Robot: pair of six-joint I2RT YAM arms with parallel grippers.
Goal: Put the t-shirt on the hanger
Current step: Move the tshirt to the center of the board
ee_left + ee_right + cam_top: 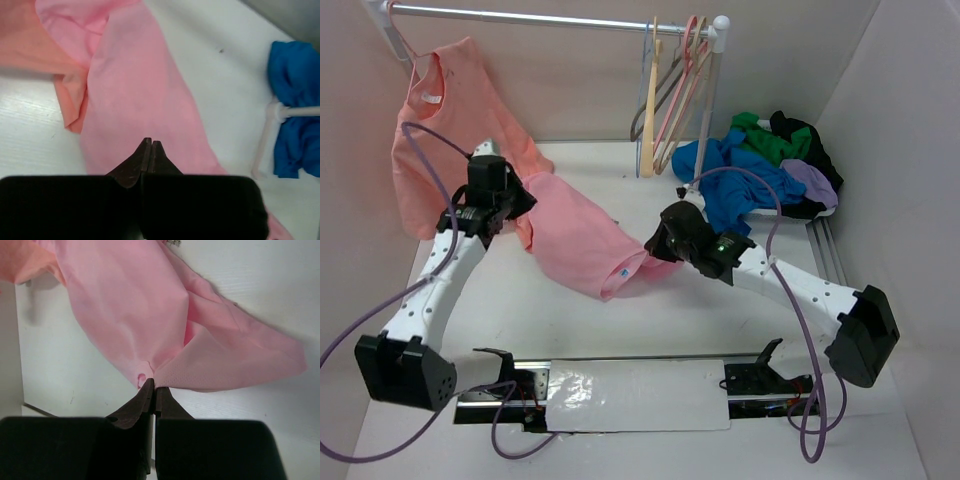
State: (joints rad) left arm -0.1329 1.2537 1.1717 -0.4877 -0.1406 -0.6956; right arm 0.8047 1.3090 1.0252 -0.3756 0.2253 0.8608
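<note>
There is one pink t-shirt (575,235). It is stretched low over the white table (520,320), between the two arms, from the upper left to the lower right. One small teal mark (625,271) shows near its lower right end. The right gripper (153,386) is clamped on that end: its two fingers are pressed together and the cloth gathers in folds just at their tips. The left gripper (150,143) is at the other end of the t-shirt. Its two fingers are also together, with the tips over the pink cloth, but I cannot tell if cloth is caught between them.

Behind the table is one white rail (550,17). At its left end hangs one salmon-orange shirt (450,110), and its lower edge touches the t-shirt. At the right end I count five hangers close together, among them the thin bluish-grey hanger (642,150), one cream hanger (651,100) and one pink hanger (688,60).

To the right lies one pile of four garments: a blue garment (740,185), a green garment (765,140), a black garment (810,140) and a lilac garment (810,180).
</note>
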